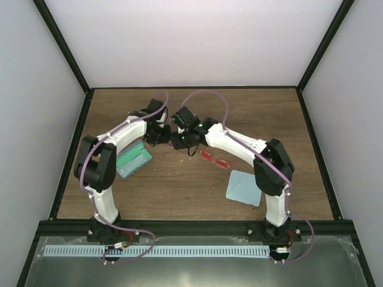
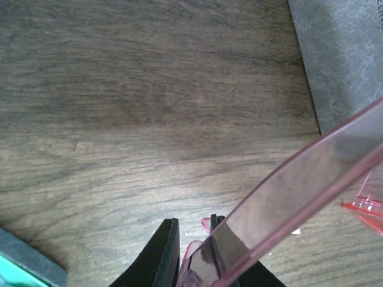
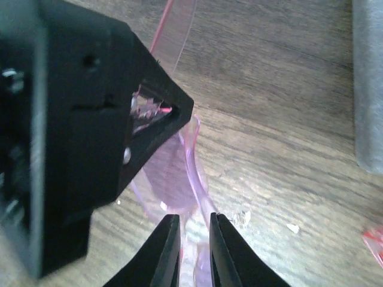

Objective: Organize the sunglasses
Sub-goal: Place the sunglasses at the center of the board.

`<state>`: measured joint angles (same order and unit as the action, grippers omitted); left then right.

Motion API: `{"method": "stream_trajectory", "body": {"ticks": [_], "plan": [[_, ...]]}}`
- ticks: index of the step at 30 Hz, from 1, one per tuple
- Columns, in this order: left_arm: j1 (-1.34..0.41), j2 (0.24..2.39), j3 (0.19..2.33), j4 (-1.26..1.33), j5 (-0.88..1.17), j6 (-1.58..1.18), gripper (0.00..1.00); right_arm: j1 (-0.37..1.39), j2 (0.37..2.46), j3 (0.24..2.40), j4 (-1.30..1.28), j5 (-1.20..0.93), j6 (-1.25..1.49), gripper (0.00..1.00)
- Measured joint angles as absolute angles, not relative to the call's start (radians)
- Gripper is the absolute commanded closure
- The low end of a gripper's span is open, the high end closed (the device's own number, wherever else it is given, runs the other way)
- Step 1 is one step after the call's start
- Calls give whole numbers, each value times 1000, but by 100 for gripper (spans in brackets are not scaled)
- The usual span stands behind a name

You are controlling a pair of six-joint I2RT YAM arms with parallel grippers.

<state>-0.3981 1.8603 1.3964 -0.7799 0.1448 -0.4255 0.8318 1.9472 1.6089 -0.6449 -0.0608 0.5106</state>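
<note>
A pair of pink translucent sunglasses (image 2: pixel 287 179) is held between both grippers above the wooden table. My left gripper (image 2: pixel 194 224) is shut on its frame, and one arm of the glasses sticks out up and to the right. My right gripper (image 3: pixel 194 218) is closed on another part of the same pink pair (image 3: pixel 179 167), right beside the left gripper's black body (image 3: pixel 78 131). In the top view the two grippers, left (image 1: pixel 158 134) and right (image 1: pixel 179 140), meet at the table's middle. A red-framed pair of sunglasses (image 1: pixel 215 159) lies on the table just right of them.
A teal open case (image 1: pixel 133 159) lies under the left arm. A light-blue cloth (image 1: pixel 243 187) lies near the right arm's base. A grey case (image 2: pixel 341 54) lies just behind the right gripper. Small crumbs dot the wood (image 3: pixel 242 218).
</note>
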Motion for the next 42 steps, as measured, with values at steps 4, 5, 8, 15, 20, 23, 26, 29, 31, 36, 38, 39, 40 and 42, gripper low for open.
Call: {"method": "stream_trajectory", "body": {"ticks": [4, 5, 8, 15, 20, 23, 26, 29, 31, 36, 38, 39, 40, 42], "plan": [[-397, 1842, 1324, -692, 138, -425, 86, 815, 1860, 1560, -654, -50, 510, 80], [-397, 1839, 1302, -677, 136, -427, 85, 810, 1828, 1539, -653, -46, 511, 79], [-398, 1837, 1233, -632, 136, -443, 84, 793, 1748, 1485, -643, -39, 513, 75], [-433, 1858, 1177, -561, 131, -486, 58, 776, 1701, 1359, -616, -41, 513, 72], [-474, 1860, 1164, -528, 124, -497, 51, 776, 1701, 1309, -616, -45, 513, 71], [-478, 1849, 1138, -511, 123, -499, 40, 776, 1701, 1306, -609, -54, 513, 72], [-478, 1824, 1113, -516, 116, -507, 35, 776, 1702, 1306, -591, -73, 512, 70], [-478, 1803, 1103, -539, 109, -511, 34, 776, 1709, 1306, -578, -90, 508, 72], [-478, 1787, 1103, -551, 103, -512, 33, 775, 1720, 1306, -579, -90, 506, 76], [-478, 1761, 1121, -584, 81, -509, 21, 775, 1717, 1290, -566, -131, 495, 83], [-478, 1766, 1148, -601, 64, -502, 21, 775, 1713, 1263, -549, -172, 489, 82], [-478, 1773, 1166, -609, 54, -495, 20, 775, 1714, 1246, -547, -188, 488, 81], [-478, 1782, 1187, -616, 44, -488, 20, 775, 1715, 1230, -548, -201, 490, 80], [-477, 1814, 1235, -624, 21, -464, 24, 775, 1719, 1208, -557, -215, 496, 79]]}}
